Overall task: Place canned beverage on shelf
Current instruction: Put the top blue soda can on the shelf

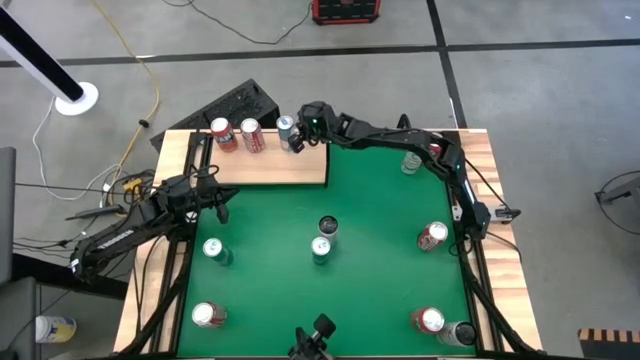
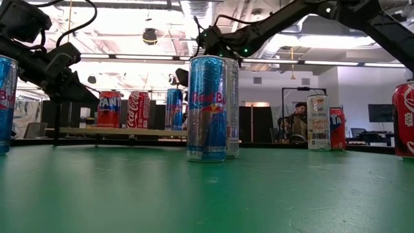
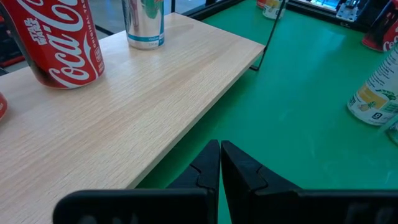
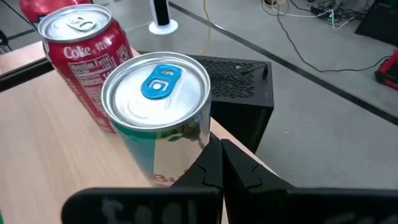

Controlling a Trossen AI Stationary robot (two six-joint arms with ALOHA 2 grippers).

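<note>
Pale-wood shelf (image 1: 270,165) sits upper left of centre in the high view, at the far edge of the green table (image 1: 370,220). Three cans on it, along its far edge: two red ones (image 1: 222,134) (image 1: 251,135) and a silver/teal blue-tab can (image 1: 288,132) at the right end of the row.

Right gripper (image 1: 312,122) is reached across to that end. Wrist view shows its fingers (image 4: 217,163) pressed together, tips just beside the blue-tab can (image 4: 163,118), not around it. So jaws shut on nothing; can stands upright on the board on its own.

Left gripper (image 1: 218,192) waits near the shelf's front left, jaws also together, fingers (image 3: 219,167) over the felt by the board's edge; nothing held.

Step, by my read: the can is already released, right arm is pushing it into place along the shelf with shut jaws. Several cans left on the felt, e.g. two near centre (image 1: 324,238), others lower left and on the right side.

Next move needs: nudge the blue-tab can a little further left with the shut right gripper, then lift clear and open jaws before approaching another can. Free shelf space is mostly the front strip, so the next can should go there.
</note>
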